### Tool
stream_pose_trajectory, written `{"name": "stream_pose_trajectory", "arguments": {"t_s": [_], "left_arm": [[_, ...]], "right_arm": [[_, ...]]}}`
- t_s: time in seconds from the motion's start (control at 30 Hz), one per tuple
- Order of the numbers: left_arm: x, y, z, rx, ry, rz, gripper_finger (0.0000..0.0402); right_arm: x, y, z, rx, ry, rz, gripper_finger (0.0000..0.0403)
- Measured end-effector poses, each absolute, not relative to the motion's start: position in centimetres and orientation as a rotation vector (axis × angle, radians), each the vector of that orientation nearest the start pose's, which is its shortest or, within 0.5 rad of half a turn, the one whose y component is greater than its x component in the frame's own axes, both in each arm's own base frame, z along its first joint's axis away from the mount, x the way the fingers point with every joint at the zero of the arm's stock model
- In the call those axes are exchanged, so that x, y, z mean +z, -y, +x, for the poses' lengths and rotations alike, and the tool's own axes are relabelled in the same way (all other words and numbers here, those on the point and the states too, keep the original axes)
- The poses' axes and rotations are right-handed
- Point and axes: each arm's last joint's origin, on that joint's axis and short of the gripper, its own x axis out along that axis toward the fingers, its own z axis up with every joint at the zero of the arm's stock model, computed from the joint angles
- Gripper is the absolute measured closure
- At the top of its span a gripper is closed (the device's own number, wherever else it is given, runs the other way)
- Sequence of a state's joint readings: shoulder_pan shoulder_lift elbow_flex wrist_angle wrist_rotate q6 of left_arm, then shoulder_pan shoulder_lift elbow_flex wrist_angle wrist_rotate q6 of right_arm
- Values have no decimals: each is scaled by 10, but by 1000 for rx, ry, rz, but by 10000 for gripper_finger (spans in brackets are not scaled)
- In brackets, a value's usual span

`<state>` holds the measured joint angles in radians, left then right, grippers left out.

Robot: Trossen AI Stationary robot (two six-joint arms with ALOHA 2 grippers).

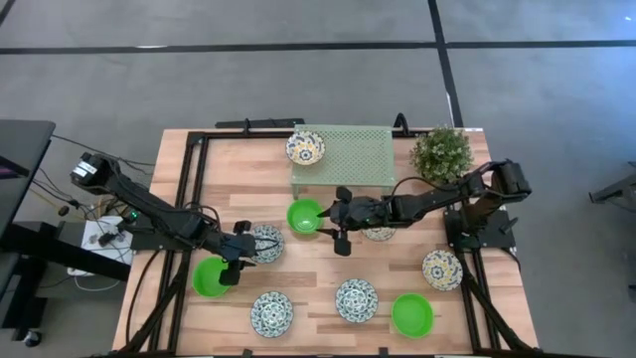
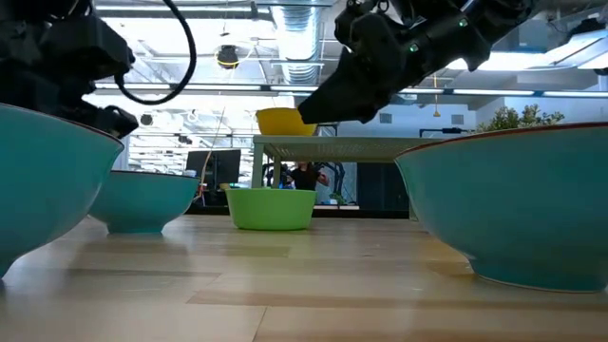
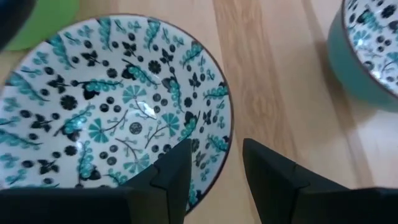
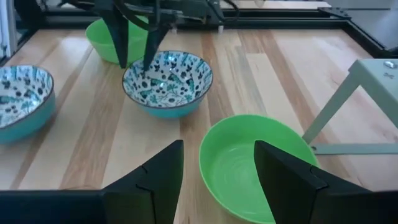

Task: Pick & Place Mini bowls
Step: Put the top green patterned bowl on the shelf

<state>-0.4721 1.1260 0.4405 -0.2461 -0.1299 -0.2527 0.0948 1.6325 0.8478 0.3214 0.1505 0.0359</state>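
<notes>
Sitting upright, mouths up: green bowl [image 4: 249,165], patterned bowl [image 3: 112,102].

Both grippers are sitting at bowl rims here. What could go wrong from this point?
The left gripper stands open astride the rim of a patterned bowl, with a green bowl close beside it; a shallow pinch could tip or push the patterned bowl into it. The right gripper stands open over the rim of another green bowl, close by the mesh rack's leg; lifting could knock it.
</notes>
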Motion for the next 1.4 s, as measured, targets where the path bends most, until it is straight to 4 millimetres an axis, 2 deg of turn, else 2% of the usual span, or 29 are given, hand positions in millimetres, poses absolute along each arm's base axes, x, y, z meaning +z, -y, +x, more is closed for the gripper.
{"name": "stream_pose_trajectory", "arguments": {"t_s": [0.27,0.43,0.57,0.63,0.87,1.03,1.27,1.4], "left_arm": [[138,86,178,-194,-973,71,272],[136,86,182,-133,-941,101,325],[145,85,185,-84,-883,110,382],[152,85,185,-89,-864,93,387],[208,89,201,-90,-658,-7,387],[256,88,221,-93,-507,46,383],[299,66,250,-20,-408,160,385],[310,46,270,6,-408,189,384]], "right_arm": [[194,-27,337,-55,-458,-67,213],[198,-28,335,-37,-453,-147,218],[212,-30,329,-30,-426,-159,227],[222,-31,321,-24,-433,-162,231],[258,-35,283,-27,-469,-62,251],[275,-38,257,-22,-492,19,267],[273,-49,235,-18,-622,120,285],[266,-57,228,-12,-715,139,287]]}}
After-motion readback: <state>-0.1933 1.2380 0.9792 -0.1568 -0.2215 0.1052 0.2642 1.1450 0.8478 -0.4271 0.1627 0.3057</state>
